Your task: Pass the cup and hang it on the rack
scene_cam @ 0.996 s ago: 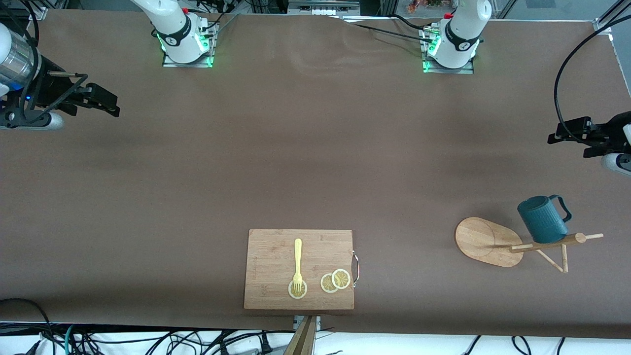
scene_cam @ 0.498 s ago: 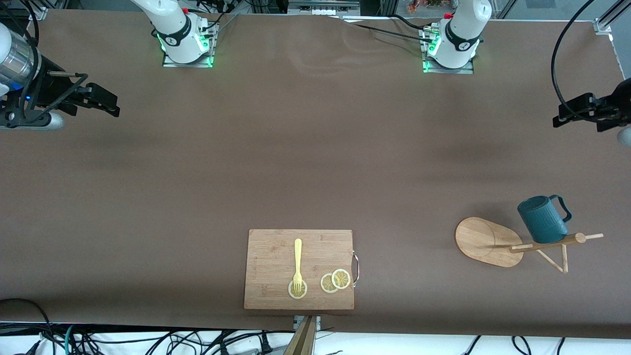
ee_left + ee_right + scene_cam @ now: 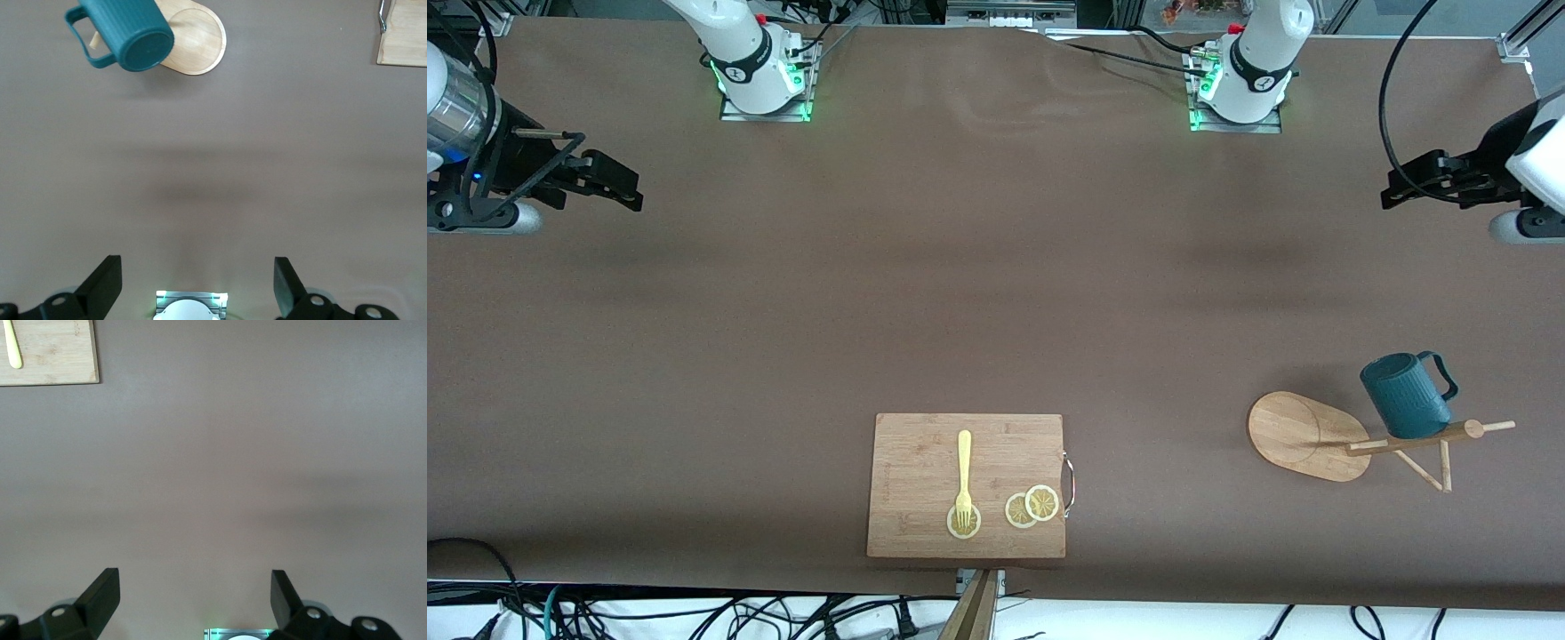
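The dark teal ribbed cup (image 3: 1405, 393) sits with its mouth over a peg of the light wooden rack (image 3: 1298, 431), which stands toward the left arm's end of the table. The cup (image 3: 130, 32) and the rack's oval base (image 3: 200, 43) also show in the left wrist view. My left gripper (image 3: 1396, 188) is open and empty, up over bare table well away from the rack; its fingers (image 3: 103, 283) stand wide apart. My right gripper (image 3: 627, 191) is open and empty over bare table at the right arm's end and waits; its fingers (image 3: 100, 593) stand wide apart.
A rectangular wooden cutting board (image 3: 925, 444) lies near the front edge, with a yellow fork (image 3: 963, 471) and lemon slices (image 3: 1032, 507) on it. Its corner shows in the right wrist view (image 3: 60, 353) and in the left wrist view (image 3: 403, 40). Brown cloth covers the table.
My left gripper has moved up and away from the rack, toward the robots' side and a little toward the table's middle. The cup stays on the rack. The right arm has not moved.
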Tool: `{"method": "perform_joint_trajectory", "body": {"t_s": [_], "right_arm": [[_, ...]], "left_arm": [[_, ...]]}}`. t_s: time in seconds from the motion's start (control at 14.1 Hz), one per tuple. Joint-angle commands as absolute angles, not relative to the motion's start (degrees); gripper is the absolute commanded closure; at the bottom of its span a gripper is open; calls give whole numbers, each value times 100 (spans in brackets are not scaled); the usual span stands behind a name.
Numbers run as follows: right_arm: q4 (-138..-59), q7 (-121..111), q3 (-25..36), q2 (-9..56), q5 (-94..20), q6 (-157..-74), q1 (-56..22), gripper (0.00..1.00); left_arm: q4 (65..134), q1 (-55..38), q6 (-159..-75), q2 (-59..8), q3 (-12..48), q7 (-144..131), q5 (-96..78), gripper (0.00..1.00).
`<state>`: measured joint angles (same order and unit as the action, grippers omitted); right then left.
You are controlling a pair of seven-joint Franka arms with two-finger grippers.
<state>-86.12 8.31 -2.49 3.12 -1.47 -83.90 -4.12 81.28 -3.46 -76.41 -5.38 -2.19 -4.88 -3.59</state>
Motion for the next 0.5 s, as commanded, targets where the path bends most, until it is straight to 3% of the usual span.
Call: {"method": "perform_joint_trajectory", "body": {"t_s": [0.0,0.43], "right_arm": [[-8701,800,-281,167,-158,-8420,-378,0],[-8701,756,-246,176,-158,-8446,-369,0]], "left_arm": [[8271,-360,-7752,-413,-202,-510,-237,0],[7955,-413,-7673,-729,-185,-527,-176,0]]}}
